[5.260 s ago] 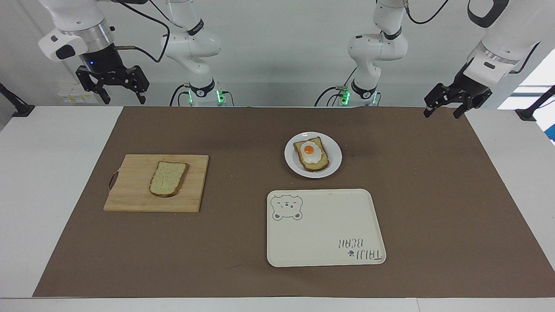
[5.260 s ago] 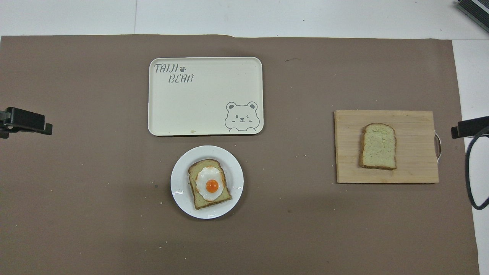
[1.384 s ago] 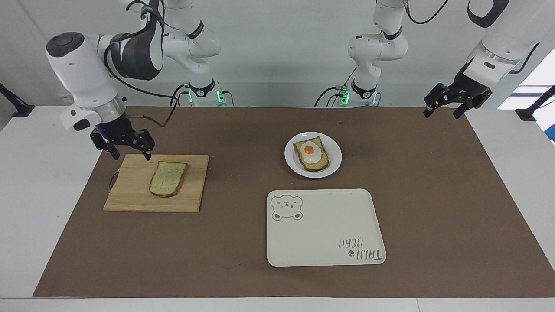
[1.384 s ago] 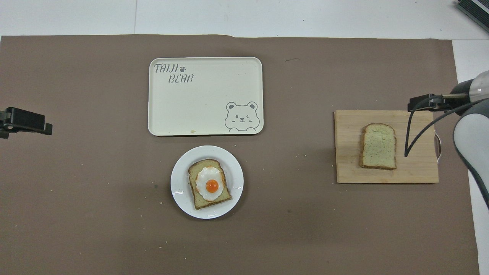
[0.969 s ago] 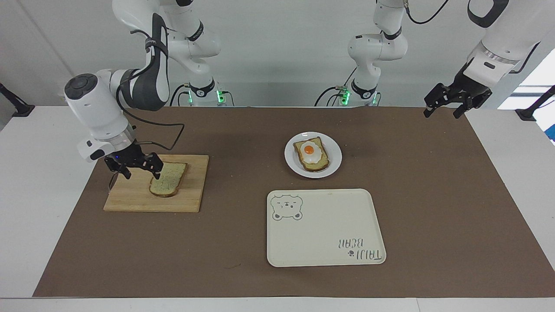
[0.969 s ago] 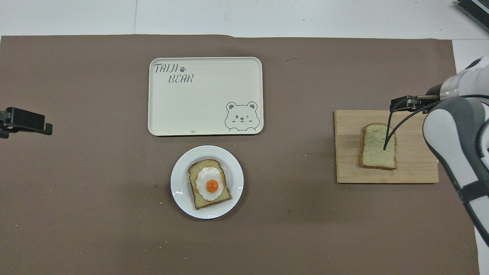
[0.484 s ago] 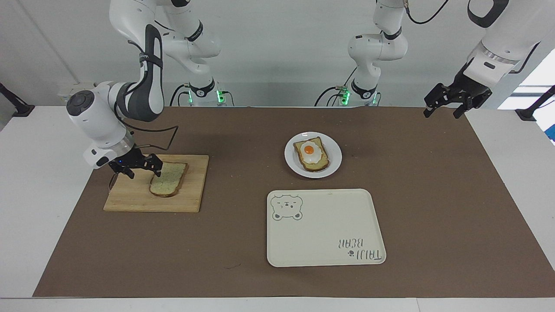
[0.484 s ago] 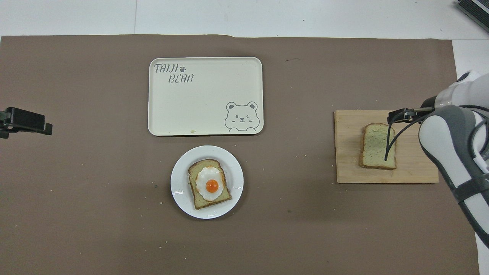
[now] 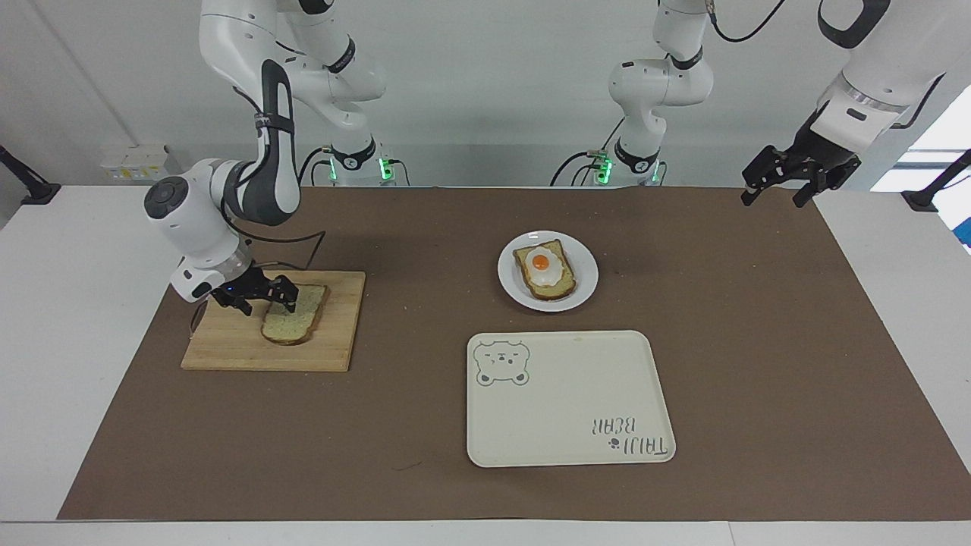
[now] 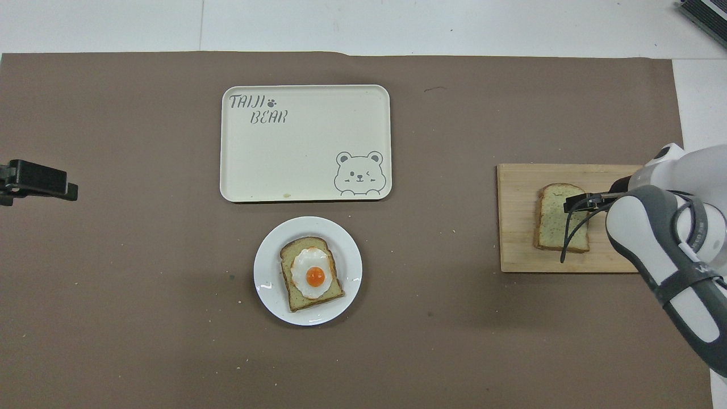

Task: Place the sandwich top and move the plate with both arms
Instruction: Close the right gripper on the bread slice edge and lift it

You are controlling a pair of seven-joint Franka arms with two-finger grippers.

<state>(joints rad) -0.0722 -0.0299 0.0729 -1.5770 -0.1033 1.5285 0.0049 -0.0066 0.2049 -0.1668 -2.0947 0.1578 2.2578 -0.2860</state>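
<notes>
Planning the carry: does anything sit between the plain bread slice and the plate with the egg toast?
Nothing visible does. Only bare brown mat lies between the bread slice on the cutting board and the plate.

Sandwich top on cutting board

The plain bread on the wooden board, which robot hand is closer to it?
The right one. The right hand is down at the plain bread on the wooden board. The left hand waits up in the air over the table's corner at the left arm's end.
</notes>
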